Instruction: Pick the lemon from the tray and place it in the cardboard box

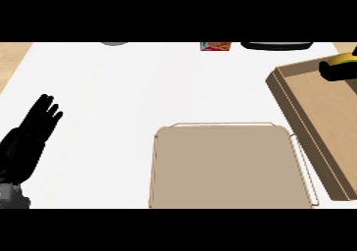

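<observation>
Yellow shows at the top right: that is the lemon [348, 59]. Your right hand [341, 71] has its black fingers [332, 68] curled round the lemon, so you only see part of it. The lemon and the hand are over the far end of the box [312, 132]. The box is brown cardboard. It lies along the right side of the desk [123, 98] and runs off the right edge of the view.

You can see the tray [228, 166] in the middle, near the bottom. It is tan with a thin rim. It sits just beside the box, on its left. The lemon is up by the box, well apart from the tray.

Your left hand [29, 135] is at the lower left. Its fingers are straight and point up. It rests there and holds nothing.

The desk is white. At its far edge you can see a small red and yellow thing [216, 46], a dark flat thing [278, 46] and a bit of a grey thing [114, 43]. They are too small to tell what they are.
</observation>
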